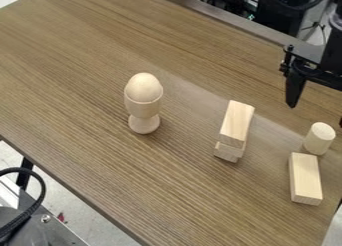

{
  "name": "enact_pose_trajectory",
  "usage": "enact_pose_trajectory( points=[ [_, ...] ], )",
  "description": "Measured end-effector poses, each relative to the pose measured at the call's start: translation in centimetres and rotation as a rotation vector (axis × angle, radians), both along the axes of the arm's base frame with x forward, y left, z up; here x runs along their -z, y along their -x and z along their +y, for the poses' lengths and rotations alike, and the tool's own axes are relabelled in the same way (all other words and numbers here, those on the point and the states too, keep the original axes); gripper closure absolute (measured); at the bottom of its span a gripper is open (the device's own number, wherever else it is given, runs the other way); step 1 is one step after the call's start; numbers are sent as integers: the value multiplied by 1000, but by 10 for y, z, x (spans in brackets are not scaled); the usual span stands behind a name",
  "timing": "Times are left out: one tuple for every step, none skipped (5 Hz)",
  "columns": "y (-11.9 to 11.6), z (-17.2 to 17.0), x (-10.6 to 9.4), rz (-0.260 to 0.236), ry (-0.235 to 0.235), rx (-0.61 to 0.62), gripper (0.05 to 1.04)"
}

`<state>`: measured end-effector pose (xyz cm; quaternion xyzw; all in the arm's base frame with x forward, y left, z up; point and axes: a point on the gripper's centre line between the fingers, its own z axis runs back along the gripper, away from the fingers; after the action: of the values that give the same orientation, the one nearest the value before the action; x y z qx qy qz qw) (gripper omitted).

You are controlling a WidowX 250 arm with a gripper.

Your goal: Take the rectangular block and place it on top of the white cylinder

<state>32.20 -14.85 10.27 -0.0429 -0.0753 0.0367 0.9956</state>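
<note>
My gripper (pixel 316 115), 3 o'clock — released, fingers spread, I judge, for grasping | Rectangular block (pixel 306 178), likely target: 4 o'clock, flat on bench (pixel 80 90) | White cylinder (pixel 319 138): block's 12 o'clock, upright — its top a seat

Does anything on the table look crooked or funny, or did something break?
One thing looks a bit crooked: in the stack, the long top block doesn't line up with the wood piece under it, which pokes out at the near end. Nothing looks broken or spilled. The wooden egg sits upright in its cup.
</note>
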Motion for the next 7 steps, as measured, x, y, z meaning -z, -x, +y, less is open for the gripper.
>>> enact_pose_trajectory(
  points=[
    [3,1,13,35,-16,-2,83],
    [7,6,24,27,-40,-90,83],
    [12,3,32,-5,-31,-157,83],
    [17,-1,37,-46,-16,-229,83],
    [19,-11,43,-96,5,-278,83],
    [20,-19,54,-96,6,-268,83],
    [16,-28,65,-63,9,-235,83]
  ],
)
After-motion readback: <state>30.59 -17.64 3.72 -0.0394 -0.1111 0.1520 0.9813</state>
